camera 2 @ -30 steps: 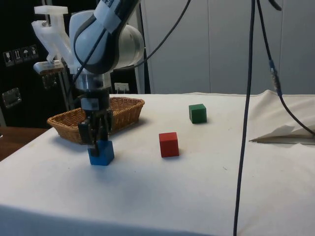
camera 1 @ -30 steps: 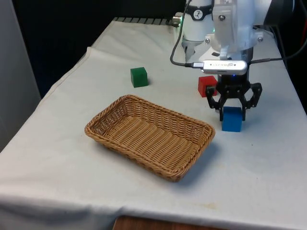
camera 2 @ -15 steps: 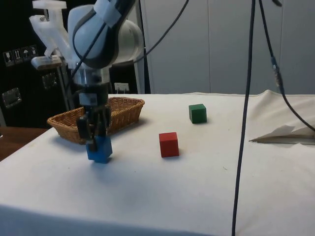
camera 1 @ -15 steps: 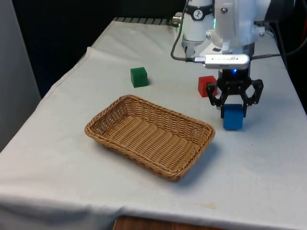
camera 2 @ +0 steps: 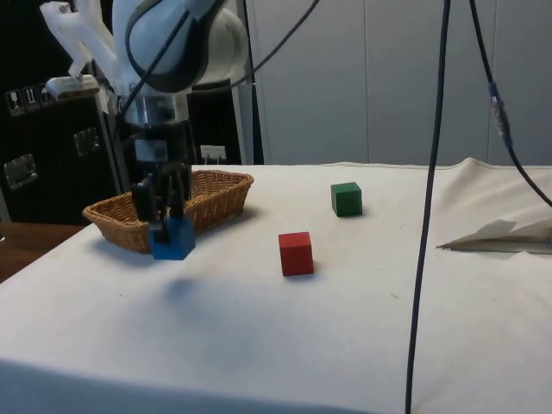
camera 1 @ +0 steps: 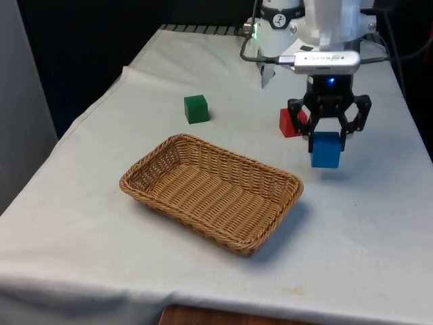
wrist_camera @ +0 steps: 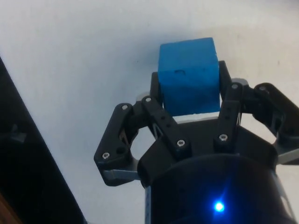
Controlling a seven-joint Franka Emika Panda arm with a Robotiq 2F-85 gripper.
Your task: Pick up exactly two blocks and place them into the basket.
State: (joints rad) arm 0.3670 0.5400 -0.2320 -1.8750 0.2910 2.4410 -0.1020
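A blue block (camera 1: 325, 150) hangs a little above the cloth, with my gripper (camera 1: 327, 143) shut on its upper part. The side view shows the same blue block (camera 2: 172, 239) in my gripper (camera 2: 166, 222), lifted off the table just beside the basket (camera 2: 117, 217). In the wrist view the blue block (wrist_camera: 189, 77) sits between the two black fingers (wrist_camera: 156, 95). The woven basket (camera 1: 135, 177) lies in the table's middle, to the front view's left of the gripper. A red block (camera 1: 290, 122) rests just behind the gripper, and a green block (camera 1: 196, 108) stands farther towards the front view's left.
A black cable (camera 2: 427, 224) hangs down across the side view, near the table's side. The table's right edge (camera 1: 421, 135) runs close to the gripper in the front view. Bare cloth (camera 1: 365, 223) spreads in front of the gripper.
The gripper has risen with the blue block, which has left the cloth and now hangs above it. The other blocks and the basket have not moved.
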